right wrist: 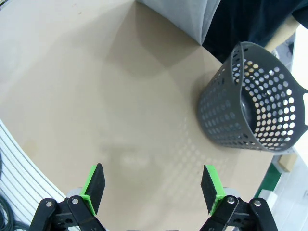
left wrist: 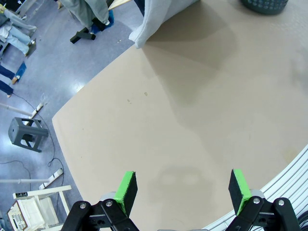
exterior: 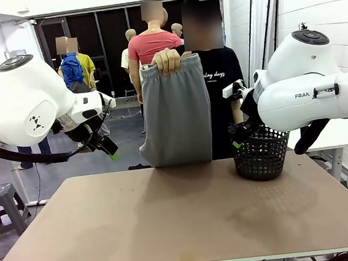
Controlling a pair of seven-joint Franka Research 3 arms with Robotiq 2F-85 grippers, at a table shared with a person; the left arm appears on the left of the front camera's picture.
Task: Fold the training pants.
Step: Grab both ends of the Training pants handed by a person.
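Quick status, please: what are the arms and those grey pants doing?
Left gripper, right gripper open, empty, over table. Training pants hanging from person's hand at far edge. Mesh basket on table, right side.

Bright, even indoor light on my front feed, soft broad shadow of the training pants (left wrist: 163, 12) across the table (left wrist: 192, 120), dotted shadow beside the basket (right wrist: 255, 101) on my right wrist feed, small glare on the floor (left wrist: 79, 87), table edges bowed by my wrist lenses, focus crisp throughout.
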